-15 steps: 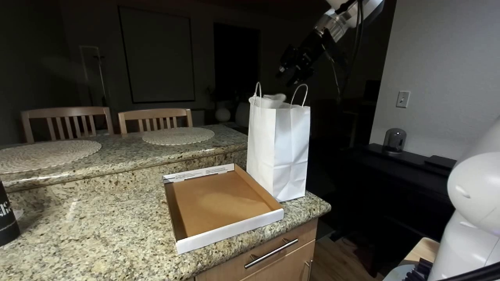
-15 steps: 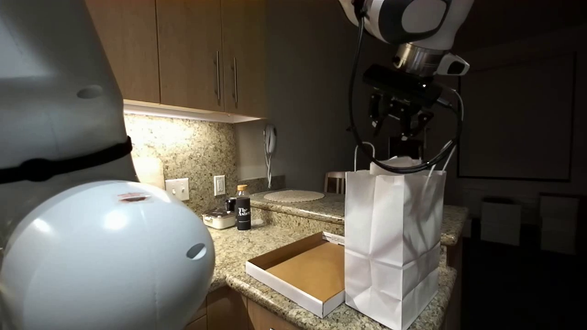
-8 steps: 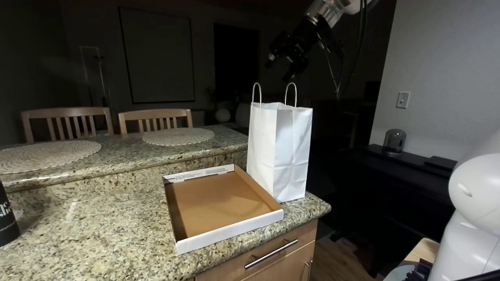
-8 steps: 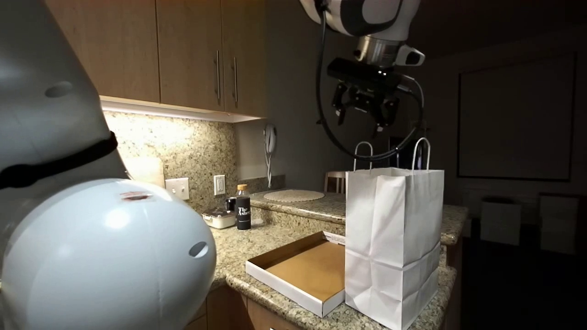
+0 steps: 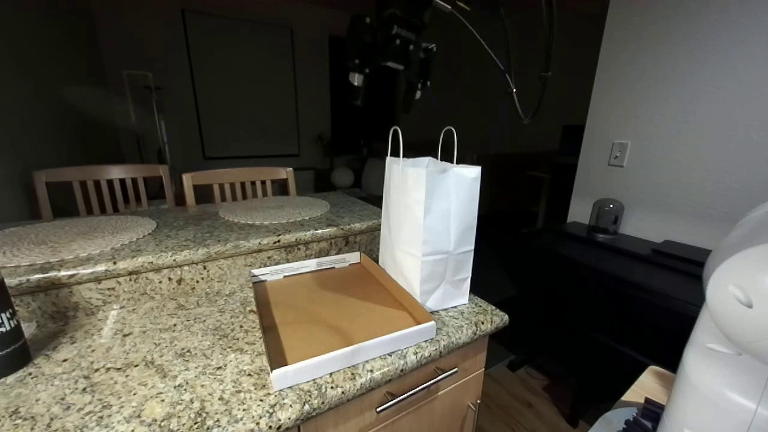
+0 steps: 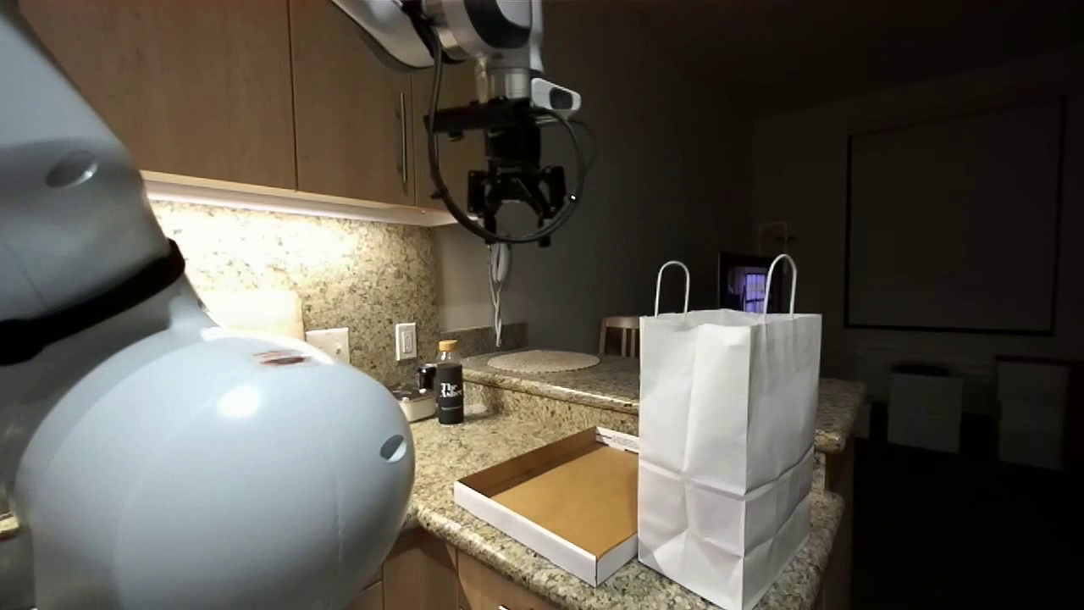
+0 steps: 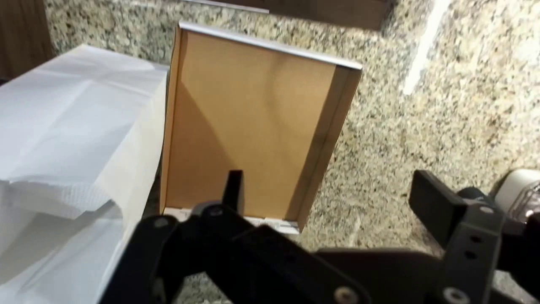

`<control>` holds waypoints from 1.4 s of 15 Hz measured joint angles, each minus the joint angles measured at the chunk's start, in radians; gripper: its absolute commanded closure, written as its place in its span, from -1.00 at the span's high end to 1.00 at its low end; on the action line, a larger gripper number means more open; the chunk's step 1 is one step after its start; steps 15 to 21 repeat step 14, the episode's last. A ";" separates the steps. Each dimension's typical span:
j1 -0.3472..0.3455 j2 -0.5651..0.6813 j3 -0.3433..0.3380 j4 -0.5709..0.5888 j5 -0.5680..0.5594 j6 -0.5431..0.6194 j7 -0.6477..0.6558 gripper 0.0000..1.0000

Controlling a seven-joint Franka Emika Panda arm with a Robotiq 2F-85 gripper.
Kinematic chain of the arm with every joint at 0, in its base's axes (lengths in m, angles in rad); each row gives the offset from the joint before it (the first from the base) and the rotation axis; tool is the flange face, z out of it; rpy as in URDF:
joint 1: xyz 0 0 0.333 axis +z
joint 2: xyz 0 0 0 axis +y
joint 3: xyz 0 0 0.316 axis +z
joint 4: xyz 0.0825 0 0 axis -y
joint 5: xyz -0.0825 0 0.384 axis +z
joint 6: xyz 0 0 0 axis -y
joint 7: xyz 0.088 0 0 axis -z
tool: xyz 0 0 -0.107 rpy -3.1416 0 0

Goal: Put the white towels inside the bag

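Hanging spread wide, unladen, the black two-fingered gripper [image 7: 333,197] is seen above the speckled granite counter [image 7: 422,139], the upright white paper bag [image 6: 728,449] leftward in the wrist view, near the counter's edge. White towels cannot be made out, perhaps hidden inside; room is left above the shallow brown cardboard tray [image 7: 257,126].
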 measured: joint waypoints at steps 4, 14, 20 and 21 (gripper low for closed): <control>0.038 0.106 0.069 0.094 -0.009 -0.180 0.138 1.00; 0.040 0.231 0.009 0.067 -0.002 -0.153 0.196 1.00; 0.040 0.231 0.009 0.067 -0.002 -0.153 0.196 1.00; 0.040 0.231 0.009 0.067 -0.002 -0.153 0.196 1.00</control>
